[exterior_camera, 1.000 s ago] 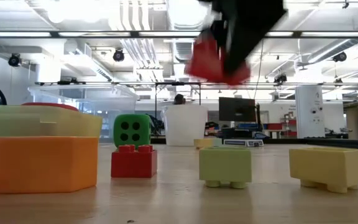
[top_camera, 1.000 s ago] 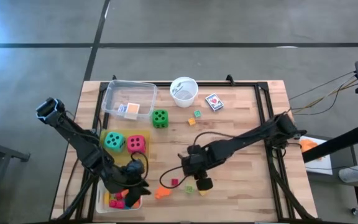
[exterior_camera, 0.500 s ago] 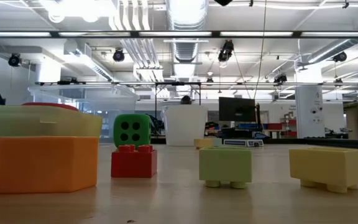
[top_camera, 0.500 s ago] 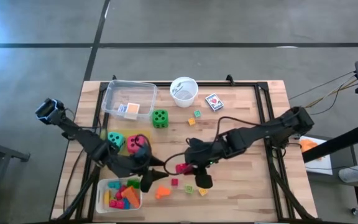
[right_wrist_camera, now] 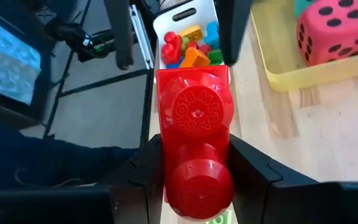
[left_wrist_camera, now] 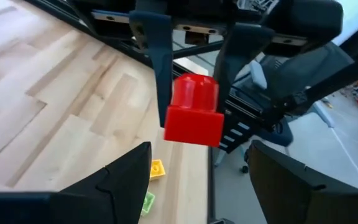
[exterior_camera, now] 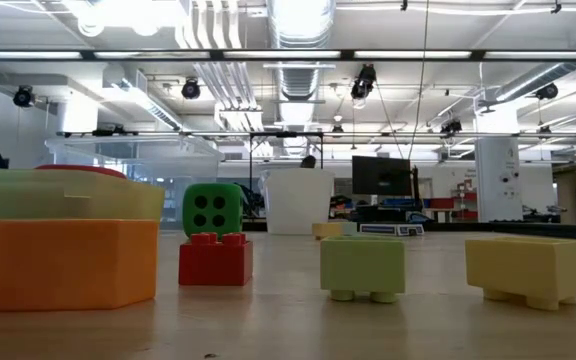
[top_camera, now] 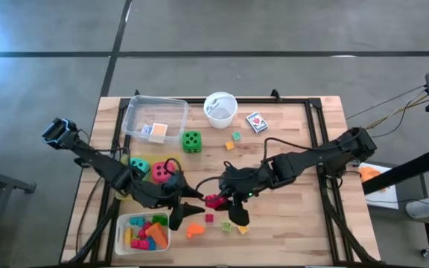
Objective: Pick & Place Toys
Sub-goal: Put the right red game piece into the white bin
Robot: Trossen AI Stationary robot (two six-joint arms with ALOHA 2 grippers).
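1. Here, the right gripper (top_camera: 216, 200) pinched a red block (top_camera: 214, 201) in its jaws, up above the tabletop (top_camera: 296, 223), near the front edge.
2. The left gripper (top_camera: 193, 199) faced it, jaws spread.

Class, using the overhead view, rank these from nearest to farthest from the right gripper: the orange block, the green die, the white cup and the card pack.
Measured from the right gripper:
1. Orange block, just below it, near the table's front.
2. Green die, toward the back, left of centre.
3. Card pack and white cup, at the back edge: too close to call.
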